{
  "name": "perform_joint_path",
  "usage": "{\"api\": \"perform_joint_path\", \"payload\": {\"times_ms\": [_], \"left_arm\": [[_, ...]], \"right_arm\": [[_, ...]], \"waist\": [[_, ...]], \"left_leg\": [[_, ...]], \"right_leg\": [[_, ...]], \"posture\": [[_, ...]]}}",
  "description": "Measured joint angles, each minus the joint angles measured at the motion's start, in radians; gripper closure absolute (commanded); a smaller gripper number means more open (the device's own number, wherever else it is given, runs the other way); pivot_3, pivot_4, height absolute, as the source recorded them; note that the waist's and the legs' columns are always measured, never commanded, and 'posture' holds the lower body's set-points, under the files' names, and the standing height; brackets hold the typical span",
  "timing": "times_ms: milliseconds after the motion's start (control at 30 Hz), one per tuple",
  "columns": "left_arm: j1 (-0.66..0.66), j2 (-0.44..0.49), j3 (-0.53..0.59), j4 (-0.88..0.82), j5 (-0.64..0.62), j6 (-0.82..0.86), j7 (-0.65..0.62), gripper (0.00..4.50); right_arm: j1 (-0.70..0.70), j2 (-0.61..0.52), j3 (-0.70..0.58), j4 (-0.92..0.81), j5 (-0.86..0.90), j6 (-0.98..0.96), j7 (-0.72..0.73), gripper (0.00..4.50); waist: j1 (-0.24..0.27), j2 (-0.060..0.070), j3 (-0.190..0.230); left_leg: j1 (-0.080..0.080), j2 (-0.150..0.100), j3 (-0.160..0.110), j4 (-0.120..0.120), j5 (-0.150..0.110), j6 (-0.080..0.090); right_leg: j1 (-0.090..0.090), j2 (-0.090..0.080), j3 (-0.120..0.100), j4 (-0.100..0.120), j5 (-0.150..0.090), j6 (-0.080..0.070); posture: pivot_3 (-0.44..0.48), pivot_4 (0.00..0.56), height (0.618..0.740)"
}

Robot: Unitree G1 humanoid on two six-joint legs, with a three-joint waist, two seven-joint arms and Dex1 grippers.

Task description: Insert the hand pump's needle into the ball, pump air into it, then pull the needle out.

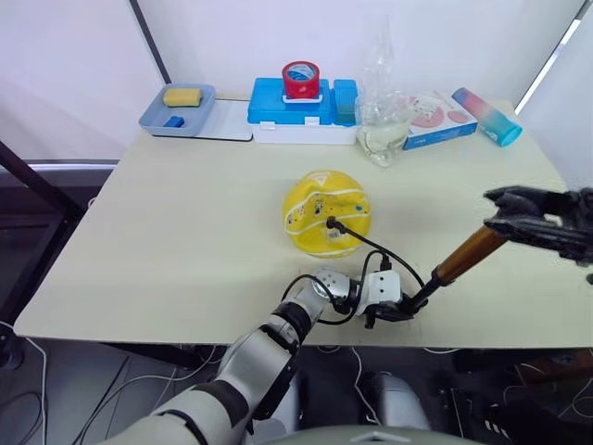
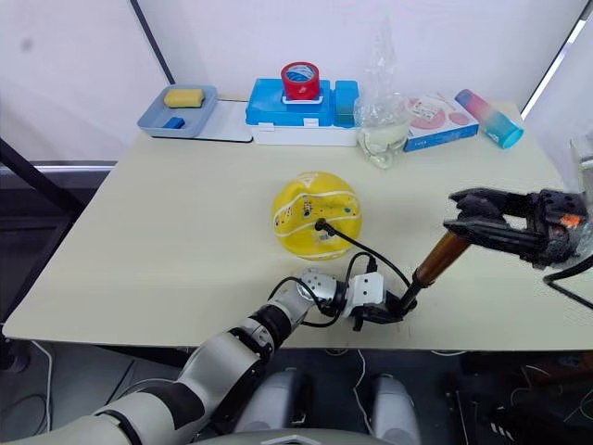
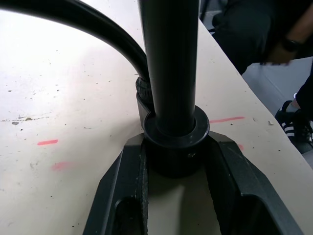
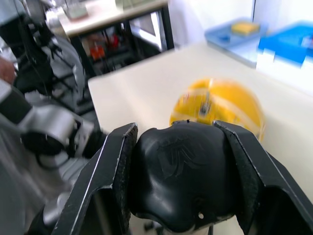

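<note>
Left eye view: pale surface (image 1: 185,241) is backed by white curtains; the pump (image 1: 454,262) is gripped by both hands, left hand (image 1: 391,311) at its base, right hand (image 1: 505,215) on its handle.

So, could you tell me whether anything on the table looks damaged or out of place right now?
The ball looks dented: its top is flattened and creased rather than round. The needle sits in it, so it looks underinflated, not damaged. Nothing appears spilled.
</note>
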Motion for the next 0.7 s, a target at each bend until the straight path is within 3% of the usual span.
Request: {"api": "perform_joint_path", "payload": {"times_ms": [500,700], "left_arm": [[-0.001,-0.001,0.0,0.002,0.005,0.0,0.007,3.35],[0.0,0.0,0.0,0.001,0.005,0.0,0.006,3.35]], "right_arm": [[0.127,0.159,0.297,-0.012,-0.362,-0.247,0.031,2.58],[0.129,0.168,0.291,-0.003,-0.353,-0.251,0.041,2.58]], "waist": [[0.001,0.0,-0.001],[0.001,0.0,-0.001]], "left_leg": [[0.001,0.0,-0.001,0.0,0.0,0.0],[0.001,0.0,-0.001,0.0,0.0,0.0]], "right_leg": [[0.001,0.001,0.0,0.0,-0.002,0.004],[0.001,0.0,0.0,0.0,-0.002,0.004]], "posture": [[0.0,0.15,0.739],[0.0,0.15,0.739]]}}
